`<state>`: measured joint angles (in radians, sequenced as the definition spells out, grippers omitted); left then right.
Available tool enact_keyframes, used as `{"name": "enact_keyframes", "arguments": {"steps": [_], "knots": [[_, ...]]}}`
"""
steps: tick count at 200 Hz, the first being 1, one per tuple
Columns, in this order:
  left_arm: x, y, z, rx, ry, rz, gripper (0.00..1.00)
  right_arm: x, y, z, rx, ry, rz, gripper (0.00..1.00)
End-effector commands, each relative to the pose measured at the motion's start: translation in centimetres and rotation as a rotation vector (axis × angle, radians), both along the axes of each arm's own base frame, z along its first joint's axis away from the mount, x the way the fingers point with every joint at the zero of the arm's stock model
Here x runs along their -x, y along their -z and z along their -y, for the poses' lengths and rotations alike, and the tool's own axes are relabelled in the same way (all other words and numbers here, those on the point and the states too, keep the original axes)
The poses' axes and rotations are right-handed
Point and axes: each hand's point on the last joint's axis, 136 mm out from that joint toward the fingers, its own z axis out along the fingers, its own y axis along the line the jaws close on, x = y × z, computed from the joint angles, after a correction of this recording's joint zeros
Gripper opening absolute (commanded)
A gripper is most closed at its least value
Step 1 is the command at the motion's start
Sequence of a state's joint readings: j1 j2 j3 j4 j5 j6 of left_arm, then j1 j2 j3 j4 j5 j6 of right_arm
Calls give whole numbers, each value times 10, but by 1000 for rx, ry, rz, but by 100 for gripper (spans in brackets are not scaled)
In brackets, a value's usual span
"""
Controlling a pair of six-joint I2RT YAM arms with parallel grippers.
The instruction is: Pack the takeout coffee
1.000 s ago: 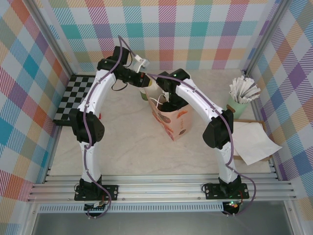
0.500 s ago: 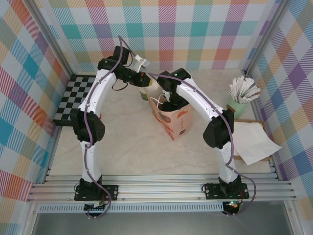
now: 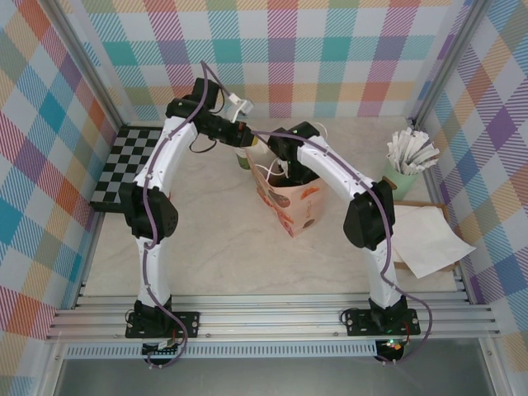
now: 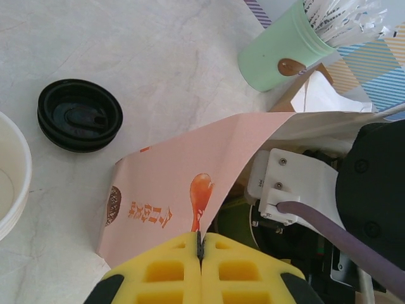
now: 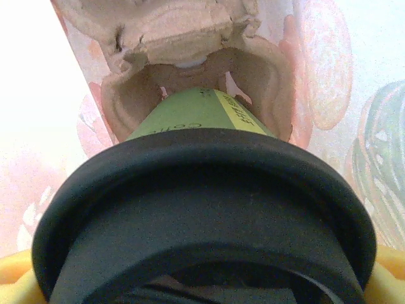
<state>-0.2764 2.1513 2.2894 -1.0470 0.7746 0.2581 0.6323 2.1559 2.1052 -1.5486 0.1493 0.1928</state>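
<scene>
Coffee cup (image 5: 196, 114), gripped by the right gripper (image 5: 201, 272) inside the paper bag (image 4: 183, 177) whose edge the closed left gripper (image 4: 200, 244) pinches, could tip if that edge slips, it misses the cardboard tray (image 5: 190, 31), or its lid (image 5: 202, 190) pops.

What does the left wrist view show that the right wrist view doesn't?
Left wrist: a loose black lid on the table, the mint-green cup of sticks, and the left claw pinching the pink printed bag by its edge. Right wrist: a lidded green cup pointing into a cardboard holder. Both: that bag.
</scene>
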Motion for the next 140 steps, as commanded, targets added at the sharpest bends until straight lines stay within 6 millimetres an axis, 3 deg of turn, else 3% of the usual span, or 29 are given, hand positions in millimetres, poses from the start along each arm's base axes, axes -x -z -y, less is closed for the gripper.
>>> {"name": "enact_keyframes", "arguments": {"steps": [1,140], "knots": [[-5,4,-3,-19,-10,4,0,8,2,4,3,-21,-30,10],[-8,3,-4,-23,-12,13,0,8,6,9,18,-10,-34,10]]}}
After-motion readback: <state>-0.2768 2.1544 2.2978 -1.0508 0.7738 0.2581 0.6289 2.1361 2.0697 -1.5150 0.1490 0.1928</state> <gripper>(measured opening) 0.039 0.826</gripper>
